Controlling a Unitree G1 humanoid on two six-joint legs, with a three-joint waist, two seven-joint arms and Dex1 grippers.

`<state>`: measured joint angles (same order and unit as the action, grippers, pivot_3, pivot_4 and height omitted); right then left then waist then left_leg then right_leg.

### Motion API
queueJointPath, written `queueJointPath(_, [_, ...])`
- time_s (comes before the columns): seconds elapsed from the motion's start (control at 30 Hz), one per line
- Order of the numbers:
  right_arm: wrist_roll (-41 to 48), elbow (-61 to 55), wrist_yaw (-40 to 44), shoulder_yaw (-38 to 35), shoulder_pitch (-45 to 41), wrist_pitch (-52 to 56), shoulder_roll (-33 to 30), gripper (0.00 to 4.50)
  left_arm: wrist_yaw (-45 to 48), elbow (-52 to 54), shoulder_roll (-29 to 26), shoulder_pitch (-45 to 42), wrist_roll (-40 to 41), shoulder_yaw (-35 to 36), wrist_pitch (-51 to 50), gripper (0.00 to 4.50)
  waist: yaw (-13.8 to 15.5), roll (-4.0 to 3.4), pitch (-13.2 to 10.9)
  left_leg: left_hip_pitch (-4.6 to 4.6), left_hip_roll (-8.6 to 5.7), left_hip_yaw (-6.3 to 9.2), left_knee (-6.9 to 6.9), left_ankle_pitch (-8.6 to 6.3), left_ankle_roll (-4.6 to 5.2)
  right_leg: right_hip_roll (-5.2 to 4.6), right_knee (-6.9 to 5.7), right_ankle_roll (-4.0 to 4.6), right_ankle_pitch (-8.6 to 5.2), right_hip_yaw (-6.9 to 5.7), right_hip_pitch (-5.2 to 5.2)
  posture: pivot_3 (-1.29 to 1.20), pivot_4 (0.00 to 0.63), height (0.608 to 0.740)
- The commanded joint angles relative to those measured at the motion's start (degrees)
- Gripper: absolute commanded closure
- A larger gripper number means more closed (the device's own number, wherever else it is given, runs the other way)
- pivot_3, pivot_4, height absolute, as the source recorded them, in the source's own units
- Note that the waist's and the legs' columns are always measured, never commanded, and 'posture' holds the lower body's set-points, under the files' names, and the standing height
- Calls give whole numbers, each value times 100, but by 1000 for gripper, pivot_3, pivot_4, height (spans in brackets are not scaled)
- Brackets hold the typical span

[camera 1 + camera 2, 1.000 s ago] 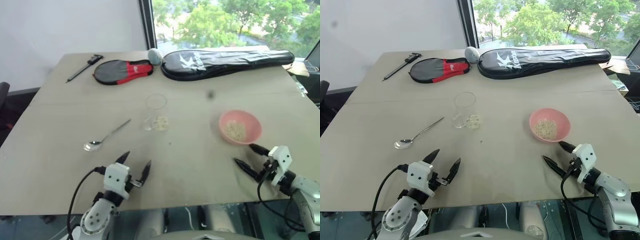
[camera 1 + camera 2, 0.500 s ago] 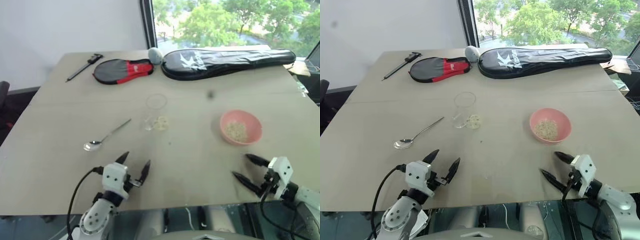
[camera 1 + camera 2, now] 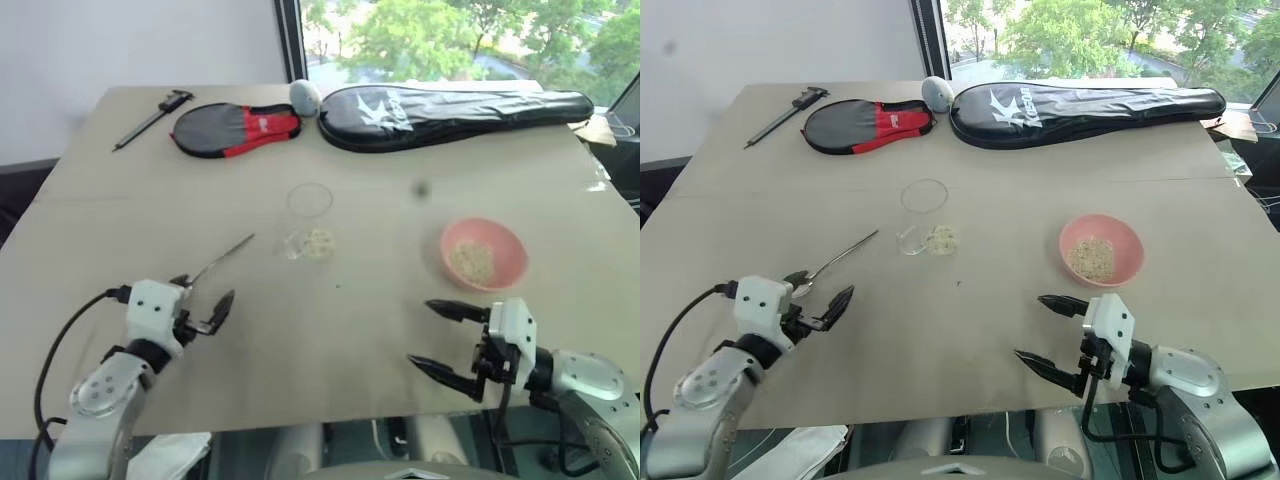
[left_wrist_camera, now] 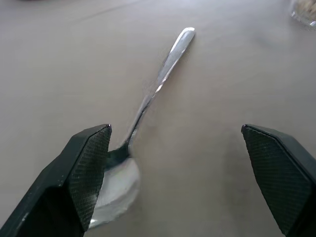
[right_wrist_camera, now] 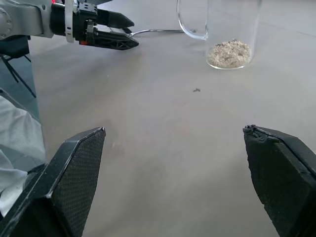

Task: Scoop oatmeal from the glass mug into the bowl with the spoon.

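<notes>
Head views: the left gripper (image 3: 205, 300), jaws spread, is held over the spoon (image 3: 835, 262), at 8 o'clock of the glass mug (image 3: 920, 215), presumably for pickup; wrist views: the spoon (image 4: 148, 103) is straddled, the right gripper (image 5: 173, 182) is wide open, empty.

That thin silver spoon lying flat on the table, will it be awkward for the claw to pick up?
Probably somewhat. The spoon is shiny smooth metal, so it may slip between the fingers. It lies flat on the table, leaving little to get under, and a nudge would likely make it slide or spin. It looks stiff and light, so it should not bend.
</notes>
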<state>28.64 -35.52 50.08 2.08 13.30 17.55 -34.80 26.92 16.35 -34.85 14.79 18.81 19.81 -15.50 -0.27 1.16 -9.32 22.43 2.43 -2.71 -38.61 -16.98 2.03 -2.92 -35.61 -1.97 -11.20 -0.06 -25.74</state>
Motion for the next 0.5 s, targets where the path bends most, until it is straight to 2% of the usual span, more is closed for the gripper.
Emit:
queueJointPath(0.03, [8,-356,-85,104,-78,92,-76,0,405,-204,-464,-296,179,298,-284,78,20,12,-4,6,-2,0,-1,0,0,-1,2,0,0,-6,-1,0,150,740])
queueJointPath(0.2, [34,-295,-129,66,-58,82,-79,0,897,-906,-925,-777,101,224,-421,78,24,18,-8,6,-7,-4,-1,1,-1,-7,2,-1,0,-9,1,0,150,740])
queueJointPath(0.5, [-43,-273,-249,179,-114,30,14,0,2281,-2539,-1632,-1678,-475,-804,17,78,84,21,-7,-8,-7,-9,-12,6,-6,-4,-22,-12,-7,-20,13,0,150,740])
